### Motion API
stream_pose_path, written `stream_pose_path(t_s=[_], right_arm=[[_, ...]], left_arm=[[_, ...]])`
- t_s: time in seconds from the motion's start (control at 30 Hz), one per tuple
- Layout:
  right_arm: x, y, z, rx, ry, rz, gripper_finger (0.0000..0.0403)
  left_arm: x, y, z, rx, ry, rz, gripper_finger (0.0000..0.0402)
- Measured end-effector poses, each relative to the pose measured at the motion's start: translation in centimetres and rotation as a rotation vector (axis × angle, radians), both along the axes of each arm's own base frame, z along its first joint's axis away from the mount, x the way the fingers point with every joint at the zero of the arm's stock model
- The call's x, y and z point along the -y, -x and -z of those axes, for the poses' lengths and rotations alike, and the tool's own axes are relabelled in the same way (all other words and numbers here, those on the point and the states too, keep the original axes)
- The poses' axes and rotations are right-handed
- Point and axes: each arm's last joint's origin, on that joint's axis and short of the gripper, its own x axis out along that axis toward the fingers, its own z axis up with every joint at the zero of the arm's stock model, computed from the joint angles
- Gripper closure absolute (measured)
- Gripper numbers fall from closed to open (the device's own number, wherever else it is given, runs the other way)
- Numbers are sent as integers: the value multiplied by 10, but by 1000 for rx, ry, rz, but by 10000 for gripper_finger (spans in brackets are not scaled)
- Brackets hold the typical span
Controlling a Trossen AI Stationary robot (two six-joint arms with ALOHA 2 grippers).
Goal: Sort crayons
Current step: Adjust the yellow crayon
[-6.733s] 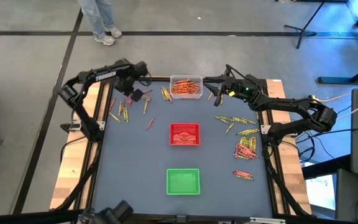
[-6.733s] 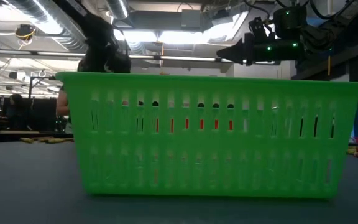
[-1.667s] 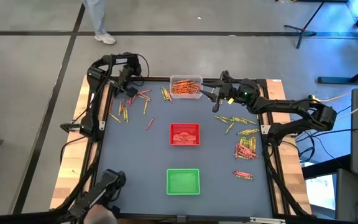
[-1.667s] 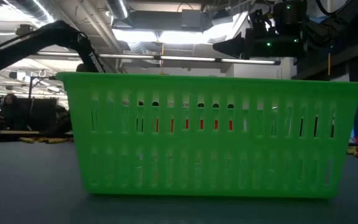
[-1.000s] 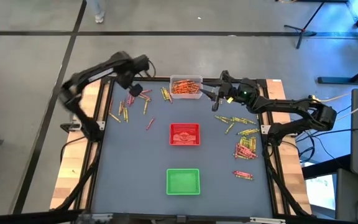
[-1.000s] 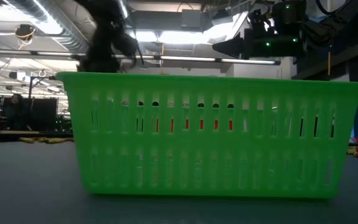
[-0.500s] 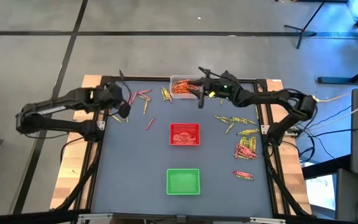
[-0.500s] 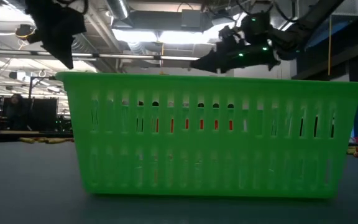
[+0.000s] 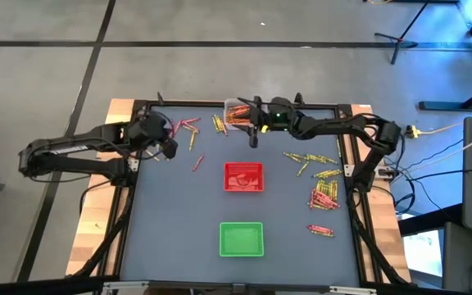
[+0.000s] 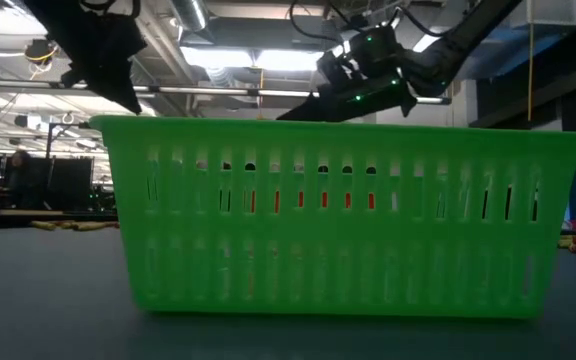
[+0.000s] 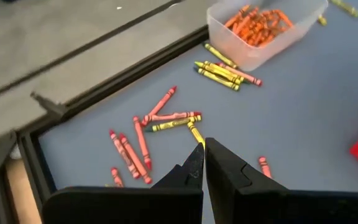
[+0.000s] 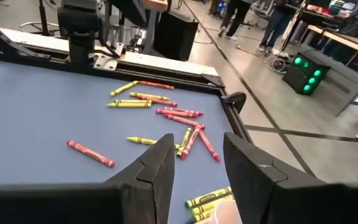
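Note:
Crayons lie in loose groups: red and yellow-green ones at the far left, yellow-green ones by the clear tray, and more along the right edge. Orange crayons fill the clear tray. My left gripper hangs shut above the far-left group; its tips show just short of a yellow crayon, and whether they touch it I cannot tell. My right gripper stands open at the clear tray's near side, nothing between its fingers.
A red tray sits at the table's middle and a green tray nearer the front; the green tray fills the low view. A single red crayon lies left of the red tray. The table frame's dark rail borders the far-left corner.
My left gripper has swung back from the far-left crayons toward the table's left edge and a little nearer, turning and tipping as the arm folded out to the left; it has closed. My right gripper has gone toward the table's left along the clear tray's near side, sinking slightly.

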Motion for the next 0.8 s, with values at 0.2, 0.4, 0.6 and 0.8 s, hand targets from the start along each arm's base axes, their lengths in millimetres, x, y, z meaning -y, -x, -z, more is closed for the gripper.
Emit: stream_pose_path(t_s=[0.2,0.4,0.6,0.8], right_arm=[[-1,3,9,-95,21,-15,265],[-1,4,10,-110,33,-15,265],[3,6,12,-135,54,39,265],[3,6,13,-149,59,51,265]], left_arm=[[-4,-15,7,-105,-43,70,399],[-6,-31,23,-159,66,100,399],[-4,-42,51,-282,276,22,399],[6,-50,73,-402,381,-50,399]])
